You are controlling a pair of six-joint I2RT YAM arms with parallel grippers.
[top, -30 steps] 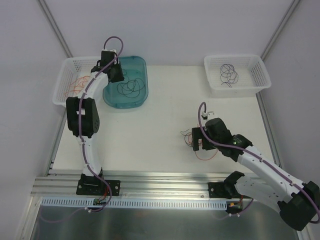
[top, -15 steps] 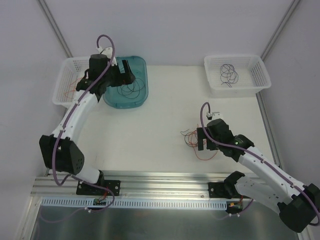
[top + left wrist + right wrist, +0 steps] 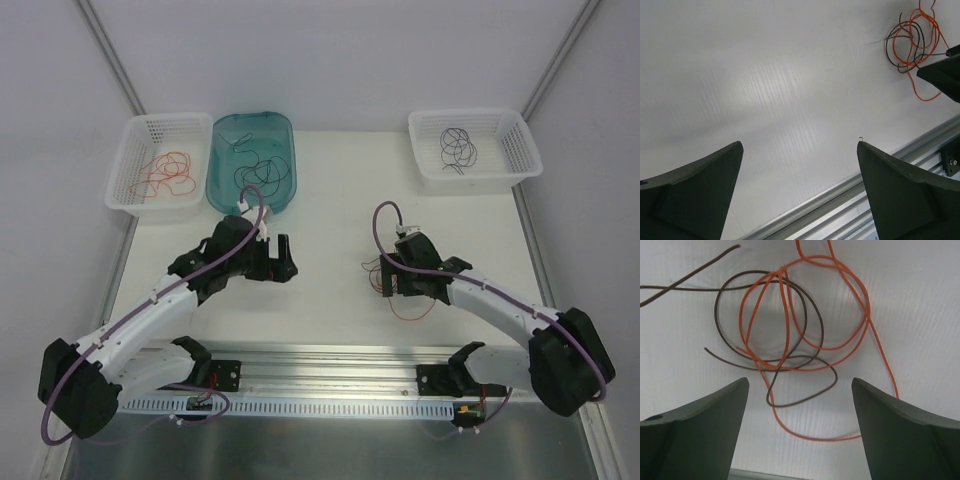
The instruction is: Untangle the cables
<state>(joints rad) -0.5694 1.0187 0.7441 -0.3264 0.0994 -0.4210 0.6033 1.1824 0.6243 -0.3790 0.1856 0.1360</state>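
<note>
The spread right claw [image 3: 799,385] hovers over tangled thin orange-red and dark brown wires [image 3: 781,274], with the left claw [image 3: 799,145] spread too.

Thin orange and dark cables [image 3: 788,325], loosely tangled flat loops
</note>
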